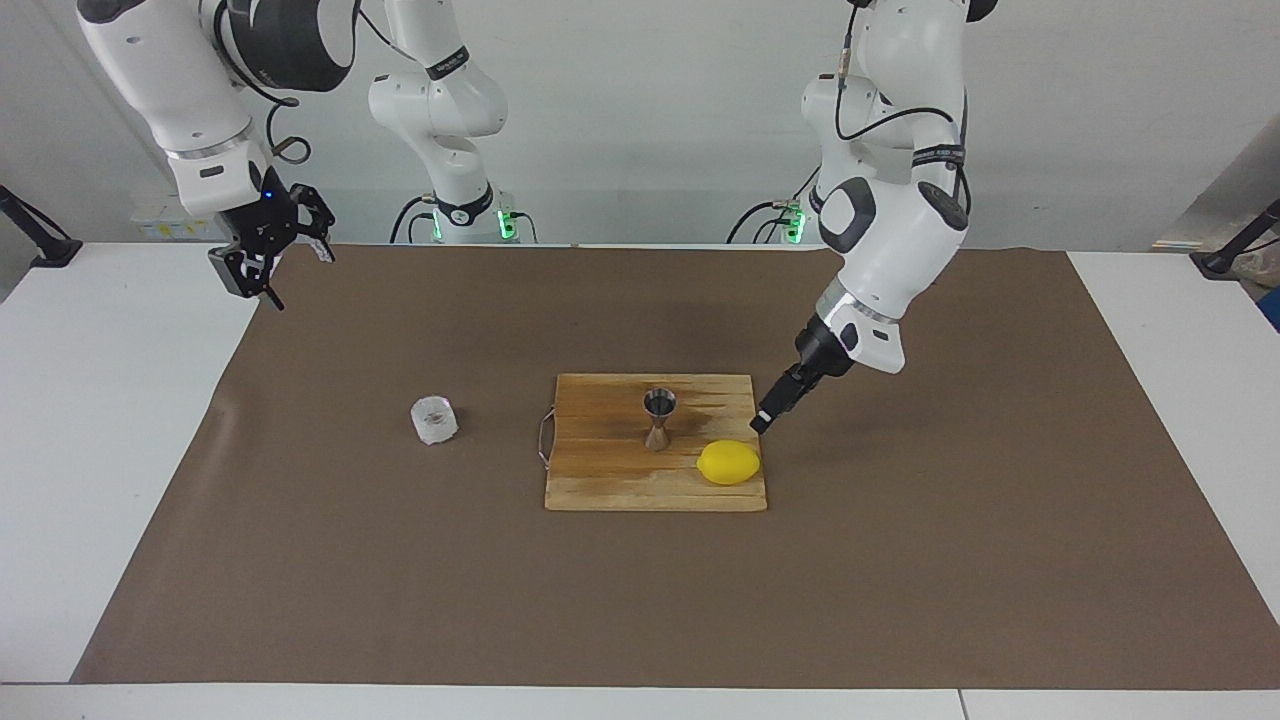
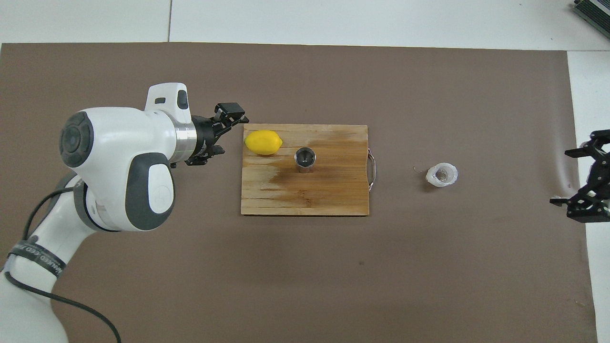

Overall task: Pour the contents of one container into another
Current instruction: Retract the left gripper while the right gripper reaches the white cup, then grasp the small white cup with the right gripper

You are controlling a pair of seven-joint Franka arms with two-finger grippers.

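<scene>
My left gripper (image 1: 762, 420) hangs in the air just off the cutting board's (image 1: 600, 480) edge at the left arm's end, close to the lemon (image 1: 729, 463) but not touching it; its jaws are spread and hold nothing. In the overhead view that same gripper (image 2: 224, 131) sits beside the board (image 2: 333, 200), with the lemon (image 2: 263, 142) just inside the board's edge next to it. My right gripper (image 1: 270, 250) is raised over the edge of the brown mat (image 1: 900, 600) at the right arm's end of the table, well apart from everything; its jaws are spread too, and nothing is in them. From above, this gripper (image 2: 588, 183) shows at the mat's (image 2: 429, 286) border. The steel jigger (image 1: 659, 418) stands upright near the middle of the board, beside the lemon and a little nearer to the robots than it, touched by neither gripper. The overhead view looks down into the jigger's (image 2: 305, 157) open upper cone. The translucent white cup (image 1: 434, 420) sits upright on the mat, apart from the board, toward the right arm's end, off the side where the board's wire handle (image 1: 544, 440) sticks out. In the overhead view the cup (image 2: 442, 175) lies between the handle (image 2: 372, 169) and my right gripper.
</scene>
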